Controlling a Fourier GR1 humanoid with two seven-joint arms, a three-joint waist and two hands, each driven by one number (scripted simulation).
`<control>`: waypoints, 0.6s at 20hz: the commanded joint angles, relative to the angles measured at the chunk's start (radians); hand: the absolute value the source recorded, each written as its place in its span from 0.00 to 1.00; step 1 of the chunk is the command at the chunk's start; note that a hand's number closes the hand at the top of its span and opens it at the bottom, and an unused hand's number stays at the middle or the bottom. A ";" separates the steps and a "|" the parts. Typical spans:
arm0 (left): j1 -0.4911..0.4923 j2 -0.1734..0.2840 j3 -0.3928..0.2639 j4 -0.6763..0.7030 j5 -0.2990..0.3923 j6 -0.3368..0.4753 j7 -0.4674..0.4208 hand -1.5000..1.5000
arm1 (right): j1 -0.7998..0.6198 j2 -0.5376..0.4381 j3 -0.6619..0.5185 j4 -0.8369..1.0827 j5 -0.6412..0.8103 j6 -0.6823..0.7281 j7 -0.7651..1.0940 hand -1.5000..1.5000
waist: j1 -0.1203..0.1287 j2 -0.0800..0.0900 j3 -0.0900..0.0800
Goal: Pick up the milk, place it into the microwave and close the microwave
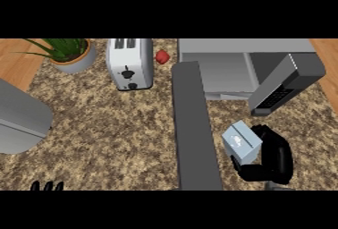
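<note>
A toaster, a potted plant and a small red object are sitting behind — the microwave is standing open, its door swung out beside the milk. The carton's marking is unreadable. The right hand is curling round it in front of the microwave; the left hand is showing only fingertips at the lower edge, straight.

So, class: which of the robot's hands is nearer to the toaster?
Left. The left hand rests at the lower edge, well below the toaster and slightly to its left. The right hand is farther off, lower right, curled round the milk carton.
</note>
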 commanded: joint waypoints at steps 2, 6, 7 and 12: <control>-0.039 0.008 0.037 0.053 0.027 -0.008 -0.006 0.00 | -0.030 0.009 0.057 -0.136 0.006 -0.112 0.133 1.00 | 0.008 0.003 0.001; 0.015 0.055 0.090 -0.008 0.072 -0.044 -0.003 0.00 | -0.114 0.009 0.086 -0.022 0.090 -0.214 0.110 1.00 | 0.016 0.004 0.001; 0.059 0.074 0.086 -0.050 0.093 -0.071 0.000 0.00 | -0.120 0.009 0.193 0.018 0.071 -0.299 0.090 1.00 | 0.022 0.004 0.001; -0.006 0.029 0.082 0.011 0.061 -0.018 0.022 0.00 | -0.232 -0.007 0.086 0.079 0.093 -0.247 0.154 1.00 | 0.013 0.005 0.001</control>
